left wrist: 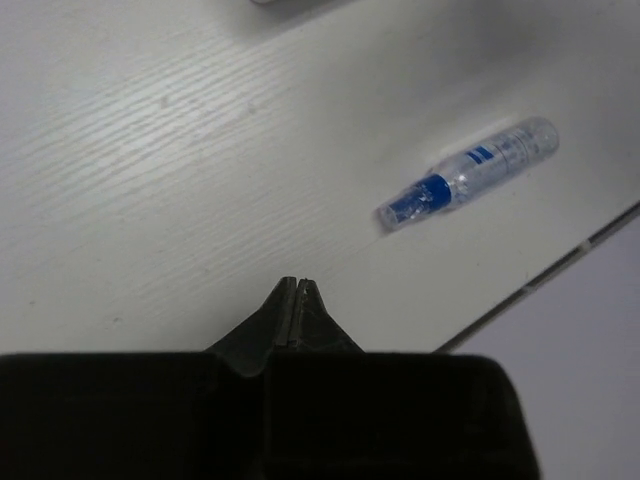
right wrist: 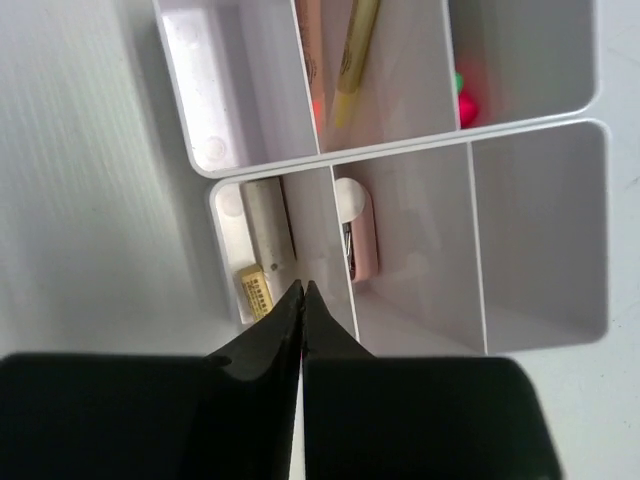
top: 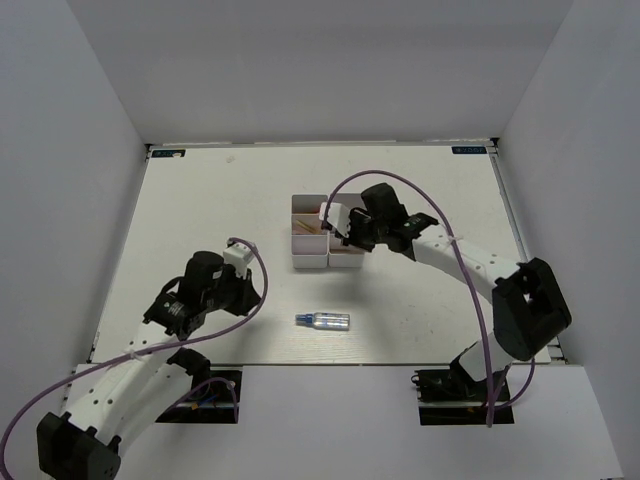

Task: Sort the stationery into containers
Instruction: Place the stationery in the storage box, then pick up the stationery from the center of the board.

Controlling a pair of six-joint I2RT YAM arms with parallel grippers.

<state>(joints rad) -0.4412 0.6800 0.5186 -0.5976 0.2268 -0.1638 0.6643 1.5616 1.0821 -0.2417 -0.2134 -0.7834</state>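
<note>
Left end effector point(left wrist: 296, 285) closed; tube point(left wrist: 470, 172) ahead-right, well apart.

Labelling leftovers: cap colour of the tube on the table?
Blue cap on the clear tube; best in left wrist view.

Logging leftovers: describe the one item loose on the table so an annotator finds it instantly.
On the white table, look toward its near edge, in front of the white containers. The tube lies there alone on its side: clear-silvery body, blue cap, the only stationery outside a box.
</note>
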